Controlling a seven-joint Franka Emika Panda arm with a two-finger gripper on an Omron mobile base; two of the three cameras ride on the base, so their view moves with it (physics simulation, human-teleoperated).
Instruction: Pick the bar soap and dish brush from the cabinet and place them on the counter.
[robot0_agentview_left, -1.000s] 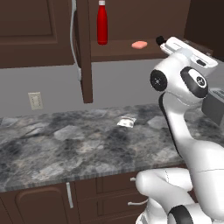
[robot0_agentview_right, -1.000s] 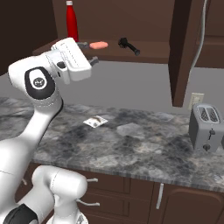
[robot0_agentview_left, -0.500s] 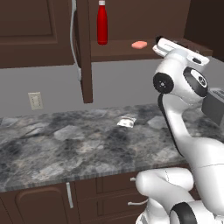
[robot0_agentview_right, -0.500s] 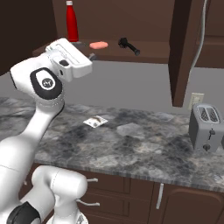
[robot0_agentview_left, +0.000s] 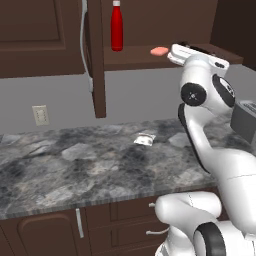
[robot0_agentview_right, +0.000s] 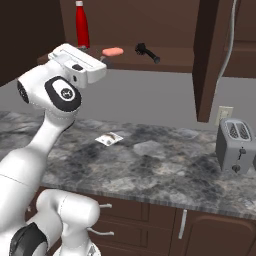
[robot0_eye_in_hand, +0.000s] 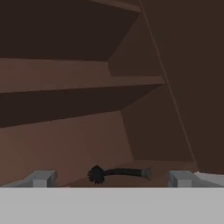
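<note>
The counter (robot0_agentview_left: 75, 170) stretches wide across the kitchen, grey and black marble, with a small whitish packet (robot0_agentview_left: 145, 140) lying on it and a toaster (robot0_agentview_right: 235, 145) off at the far end. Above it hangs the cabinet (robot0_agentview_right: 150, 20), dark brown, doors swung open, its lower shelf in plain sight. On that shelf stands a tall red bottle (robot0_agentview_left: 116, 26), and near it lies the bar soap (robot0_agentview_left: 159, 50), pink and flat. A little way from the soap in the right base view rests the dish brush (robot0_agentview_right: 147, 52), black, its handle pointing out toward the shelf's front edge. Up at shelf height is the gripper (robot0_eye_in_hand: 111, 178), jaws spread wide with nothing between them, fingertips (robot0_eye_in_hand: 41, 178) framing the brush in the hand view, bristle head to one side. So both items are on the shelf, nothing on the counter yet. Now the risks: the hand sits close to the shelf edge, so a low approach could knock a finger into the board. The brush handle is thin and round, so an off-centre squeeze could roll it away. And the soap lies close by, so a wide jaw sweeping in could nudge it off the shelf.
</note>
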